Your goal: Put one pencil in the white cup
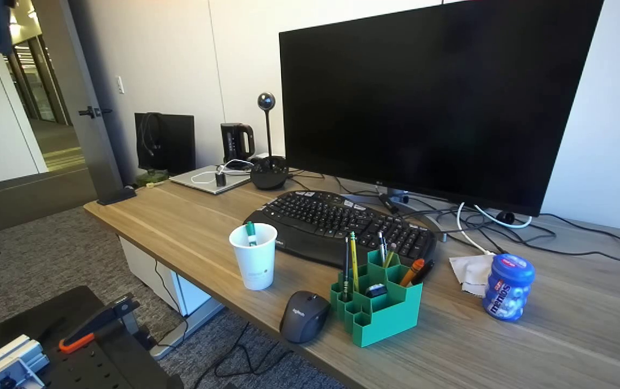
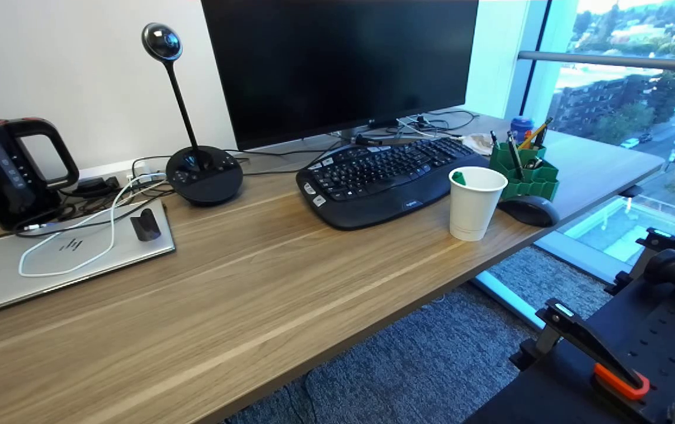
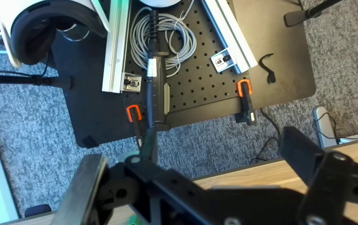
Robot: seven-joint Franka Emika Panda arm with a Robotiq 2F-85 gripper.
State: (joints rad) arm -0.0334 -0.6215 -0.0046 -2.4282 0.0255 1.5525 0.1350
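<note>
One wood-grain desk (image 1: 191, 216) is bearing the white paper cup (image 1: 258, 265) near its edge; one black table (image 3: 85, 109) is standing across the carpet (image 3: 41, 125) from the cup. One LG monitor (image 1: 423, 108) is rising beyond the cup, and one Logitech keyboard (image 1: 337, 227) is lying between the two. In the wrist view, one Robotiq gripper (image 3: 221, 134) is standing released, its jaws wide apart, with carpet and desk edge showing through the gap. Two orange-trimmed clamps (image 3: 247, 101) are sitting on the table, on its side toward the cup. One green desk organiser (image 1: 388, 321) is standing near the cup. One Mentos gum jar (image 1: 508, 286) is standing farther from the cup, past the organiser. One Logitech mouse (image 1: 304, 319) is lying near the cup, in the way between it and the organiser. One yellow pencil (image 1: 353, 262) is sitting in the organiser, crowded by several other writing tools (image 1: 346, 270). One green-capped marker (image 1: 251, 235) is leaning inside the cup.
</note>
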